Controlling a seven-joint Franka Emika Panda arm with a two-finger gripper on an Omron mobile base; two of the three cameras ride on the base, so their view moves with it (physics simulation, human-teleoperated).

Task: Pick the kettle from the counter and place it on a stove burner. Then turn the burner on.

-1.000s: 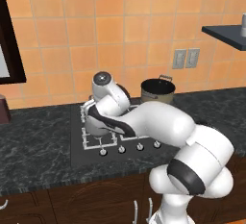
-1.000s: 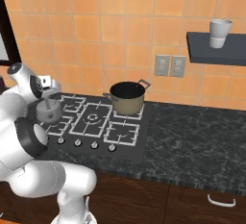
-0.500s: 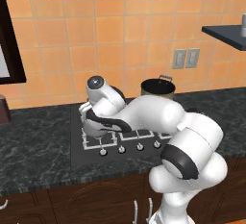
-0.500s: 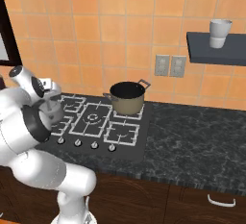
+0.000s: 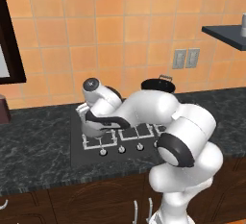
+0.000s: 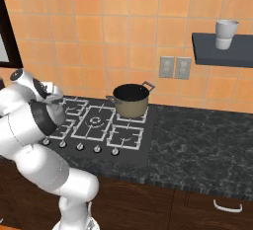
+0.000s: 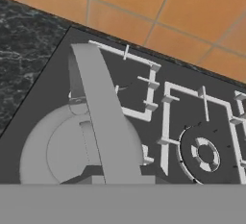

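Grey metal kettle [image 7: 72, 146], 1 unit, carried by its arched handle [image 7: 98, 107] in the clamped gripper [image 5: 94, 121] over the front-left stove burner [image 5: 100, 140] for set-down.

One kettle [image 7: 72, 146], one pot [image 6: 130, 100], one cup [image 6: 227, 33] on one shelf [image 6: 222, 50], five knobs [image 6: 79, 146], two wall outlets [image 6: 175, 67].

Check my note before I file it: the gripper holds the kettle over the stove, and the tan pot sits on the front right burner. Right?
Not quite. The right base view shows the pot on the back right burner, by the tiled wall. The gripper does hold the kettle over the stove.
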